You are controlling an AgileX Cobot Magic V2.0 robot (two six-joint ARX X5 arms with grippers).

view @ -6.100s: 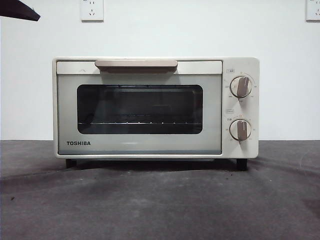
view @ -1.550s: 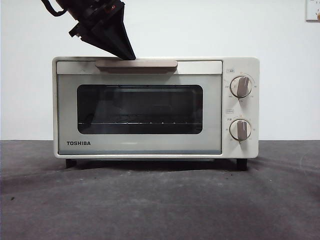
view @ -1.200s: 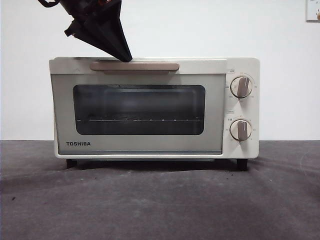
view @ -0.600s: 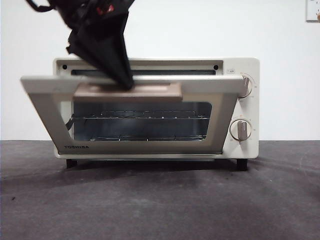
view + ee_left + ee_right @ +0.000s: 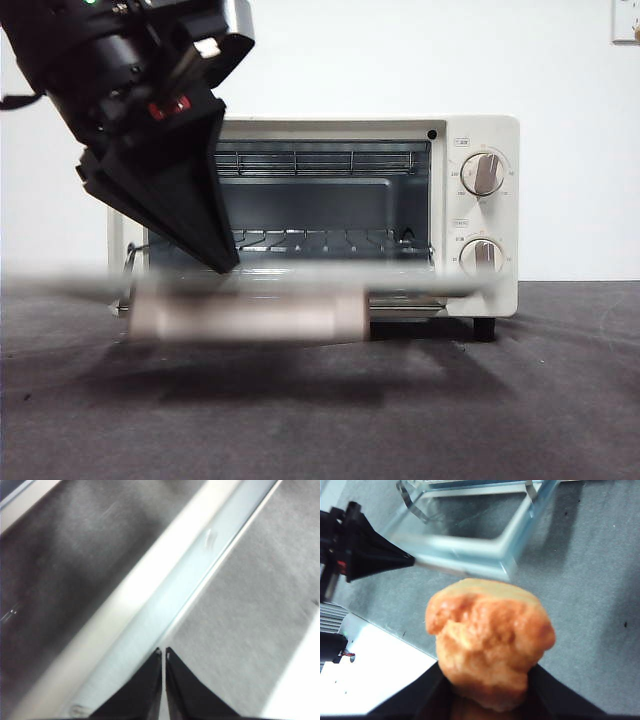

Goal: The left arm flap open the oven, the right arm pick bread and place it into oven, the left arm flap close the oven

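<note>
Dark grey tabletop [image 5: 520, 400], seen level from the front. The oven [image 5: 480, 200] stands on it on short black feet, door lowered forward above the surface.

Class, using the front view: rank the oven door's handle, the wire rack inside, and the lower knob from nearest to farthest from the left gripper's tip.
Measured from the left gripper:
1. Handle, blurred, just below the tip.
2. Wire rack, behind it inside the oven.
3. Lower knob, far side of the front panel.

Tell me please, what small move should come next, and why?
Probably the left gripper should lift clear of the door. The oven is open, and the right gripper holds the bread, ready to go in.
</note>
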